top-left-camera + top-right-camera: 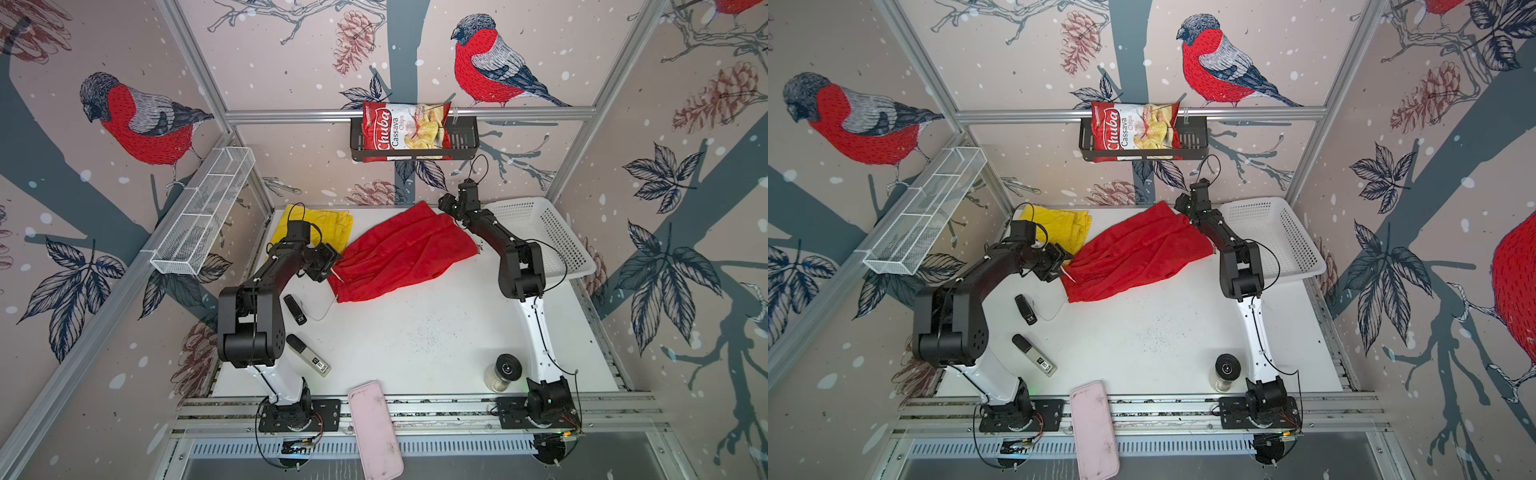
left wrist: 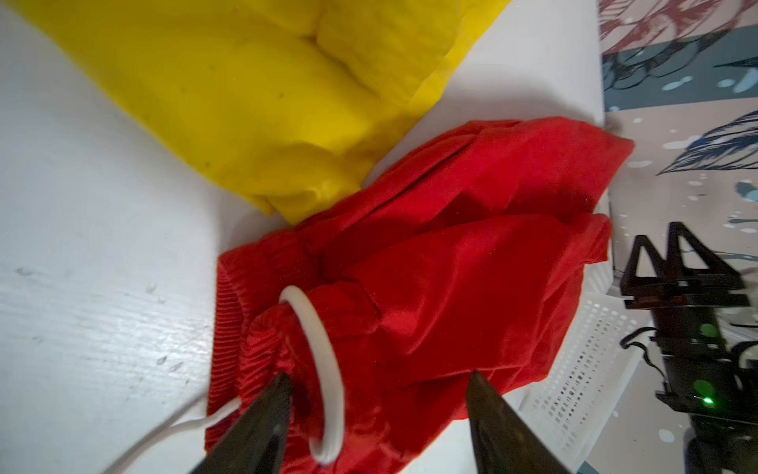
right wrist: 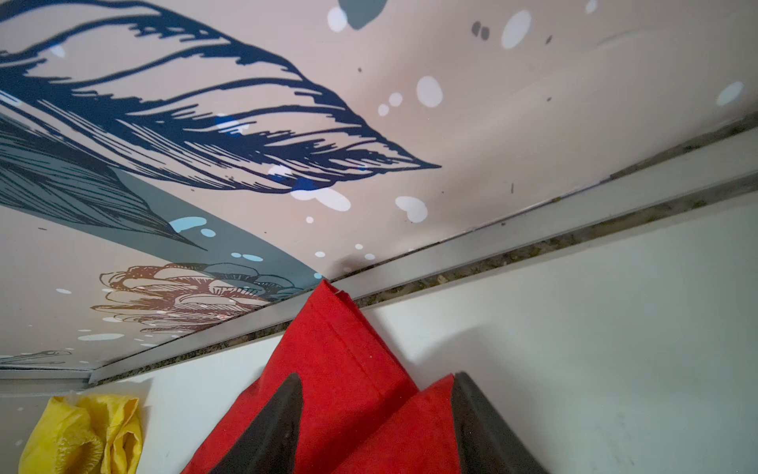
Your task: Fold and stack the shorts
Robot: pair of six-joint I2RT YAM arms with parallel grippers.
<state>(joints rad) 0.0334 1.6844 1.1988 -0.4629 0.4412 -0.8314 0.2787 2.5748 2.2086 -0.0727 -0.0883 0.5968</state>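
Red shorts (image 1: 399, 253) lie spread but rumpled at rear of table (image 1: 415, 340). Yellow shorts (image 1: 332, 226) lie folded just beside them, rear left.

Left gripper (image 2: 377, 381): jaws apart over waistband and drawstring (image 2: 322, 353). Right gripper (image 3: 377, 381): jaws apart over leg hem. Neither is gripping.

Step, as judged: red pair laid out, fold not begun. Next: pinch both ends and fold.

Mid white tabletop (image 1: 415, 328) open, rumpled red fabric shorts (image 1: 399, 253) fill rear centre, white perforated plastic basket (image 1: 559, 239) blocks rear right, black-lidded glass jar (image 1: 505, 370) front right.
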